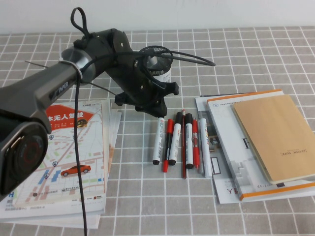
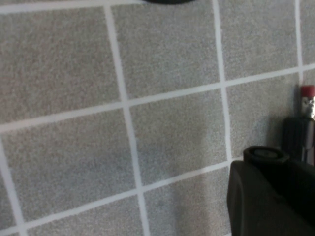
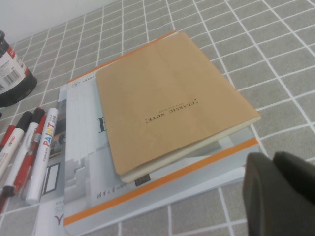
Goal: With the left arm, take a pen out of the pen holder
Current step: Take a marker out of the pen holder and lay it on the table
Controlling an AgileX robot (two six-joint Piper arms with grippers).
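Observation:
The black mesh pen holder (image 1: pixel 160 61) stands at the back centre, partly behind my left arm. My left gripper (image 1: pixel 155 113) hangs low over the table just in front of it, at the left end of a row of pens (image 1: pixel 179 140). In the left wrist view the left gripper (image 2: pixel 275 164) holds no pen; the round black end (image 2: pixel 266 154) is part of its own dark finger (image 2: pixel 256 201). Beside it lie a pencil's red eraser (image 2: pixel 306 92) and a black marker (image 2: pixel 297 137). My right gripper (image 3: pixel 272 160) is shut and holds nothing, near the notebook's corner.
A map booklet (image 1: pixel 69 157) lies at the left. On the right, a tan notebook (image 1: pixel 275 135) rests on a white and orange book (image 1: pixel 231 187). The pen holder's label (image 3: pixel 11 66) and several markers (image 3: pixel 34 147) also show in the right wrist view.

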